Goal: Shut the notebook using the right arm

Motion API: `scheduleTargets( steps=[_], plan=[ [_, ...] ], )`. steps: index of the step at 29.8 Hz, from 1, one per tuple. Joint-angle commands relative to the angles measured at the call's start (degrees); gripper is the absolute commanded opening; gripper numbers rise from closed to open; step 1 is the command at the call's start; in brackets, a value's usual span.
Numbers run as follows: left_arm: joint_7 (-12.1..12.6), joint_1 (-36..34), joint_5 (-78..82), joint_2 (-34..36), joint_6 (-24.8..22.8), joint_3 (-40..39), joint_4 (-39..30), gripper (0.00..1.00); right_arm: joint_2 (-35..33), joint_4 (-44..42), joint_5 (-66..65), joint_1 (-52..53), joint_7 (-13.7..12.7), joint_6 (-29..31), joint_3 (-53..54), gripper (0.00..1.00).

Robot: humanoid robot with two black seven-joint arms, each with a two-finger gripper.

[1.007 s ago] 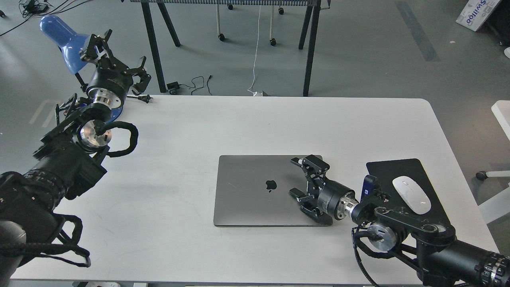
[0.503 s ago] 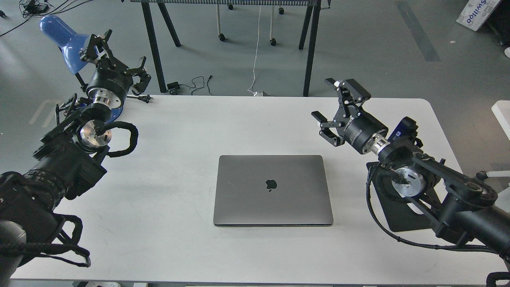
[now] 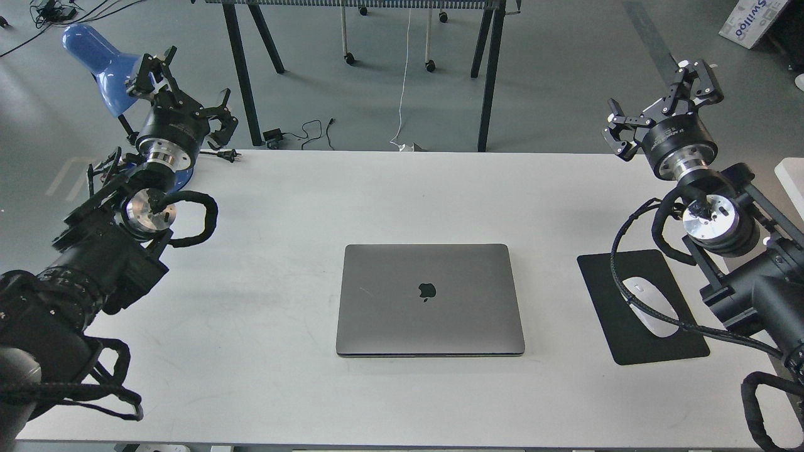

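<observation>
Head view: notebook (image 3: pixel 430 300) shut (lid down).

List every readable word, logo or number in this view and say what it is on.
"Swilloo", as best it reads, cut off by the frame edge: blue letters on the white box on the floor.
Apple logo, no words: notebook lid.
Small white print on the right gripper body: too small to read.

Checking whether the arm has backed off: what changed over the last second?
The right end effector lifted off the notebook lid and swung up and right past the table's far right corner, open and empty. Notebook shut throughout; left end effector unmoved.
</observation>
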Motion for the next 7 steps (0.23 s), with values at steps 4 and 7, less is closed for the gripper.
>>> scheduleTargets(
  steps=[4,7],
  plan=[
    [0.04,0.00,0.00,0.08,0.00,0.15,-0.01,1.00,-0.19,-1.17,0.73,0.19,-0.04,0.56,0.50,1.00],
    [0.04,0.00,0.00,0.08,0.00,0.15,0.08,1.00,-0.37,-0.91,0.73,0.81,-0.04,0.56,0.58,1.00]
  ],
)
